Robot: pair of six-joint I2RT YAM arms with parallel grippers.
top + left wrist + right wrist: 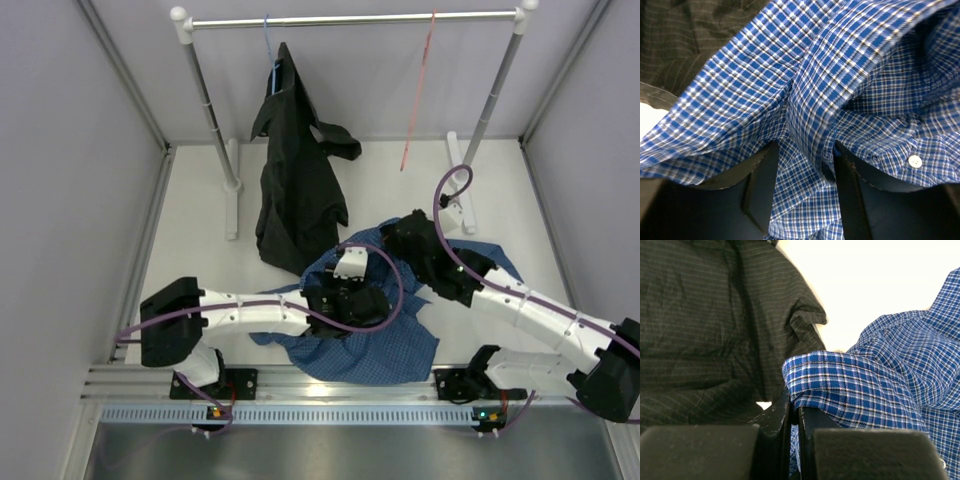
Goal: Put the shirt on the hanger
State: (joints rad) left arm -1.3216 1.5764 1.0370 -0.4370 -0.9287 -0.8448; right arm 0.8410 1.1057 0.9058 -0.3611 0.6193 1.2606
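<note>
The blue checked shirt (400, 345) lies crumpled on the table between both arms. My right gripper (400, 235) (795, 407) is shut on a folded edge of the shirt (850, 385), the cloth pinched in the narrow slit between its fingers. Over the middle of the shirt, my left gripper (350, 290) (805, 150) stands open, with a loose fold of the shirt (805, 100) running between its fingers (760, 190) and a dark gap beside the right one. The pink-red hanger (420, 90) hangs bare from the rail, far behind both grippers.
A black shirt (295, 190) (705, 320) hangs on a thin blue hanger (268, 45) from the rail (350, 19), its hem reaching the table just left of the right gripper. The rack's posts and feet (232, 195) stand at the back.
</note>
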